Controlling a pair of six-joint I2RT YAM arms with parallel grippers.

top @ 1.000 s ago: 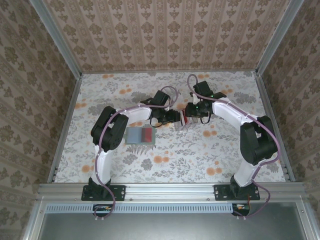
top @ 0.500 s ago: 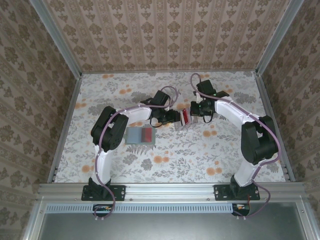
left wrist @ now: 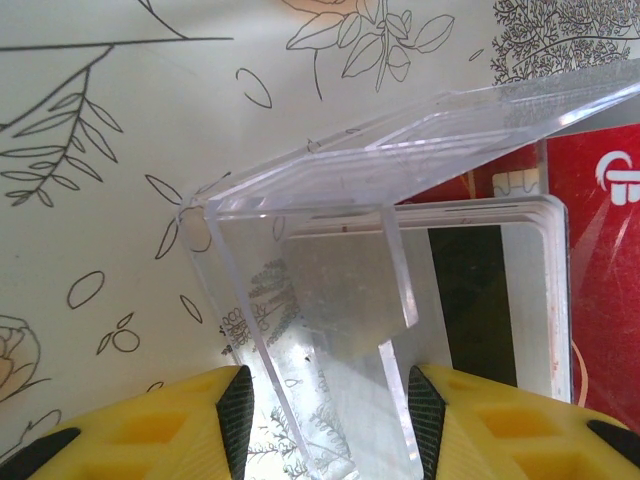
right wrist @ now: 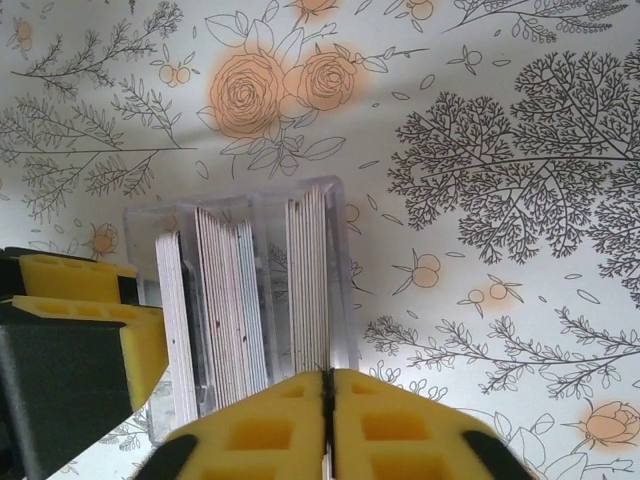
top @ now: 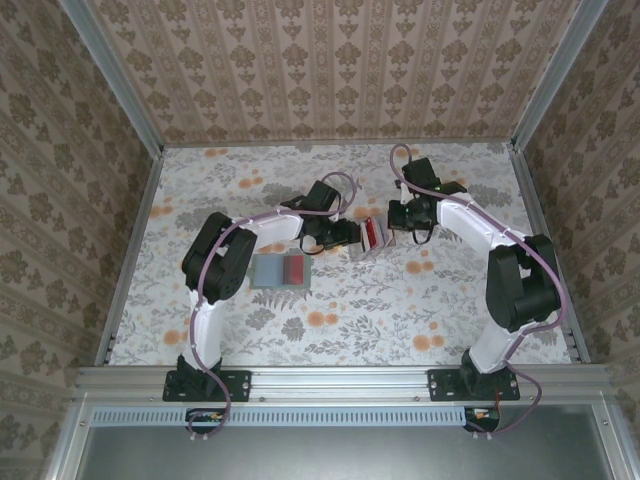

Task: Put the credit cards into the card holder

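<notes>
L gripper (left wrist: 332,405) clamps clear acrylic box (left wrist: 320,290) at its 9 o'clock, steadying it; R gripper (right wrist: 325,400), pads pressed together atop thin upright white-edged credit cards (right wrist: 308,285) (card nipped? unclear)

The card holder (top: 368,241) stands on the desk (top: 430,300) at mid-frame of the top view, with the left tool (top: 356,239) touching its left side and the right tool (top: 390,224) at its right. The credit cards (right wrist: 222,300) stand upright inside it. A flat rectangle (top: 280,271) lies on the desk to the lower left, well apart.
</notes>
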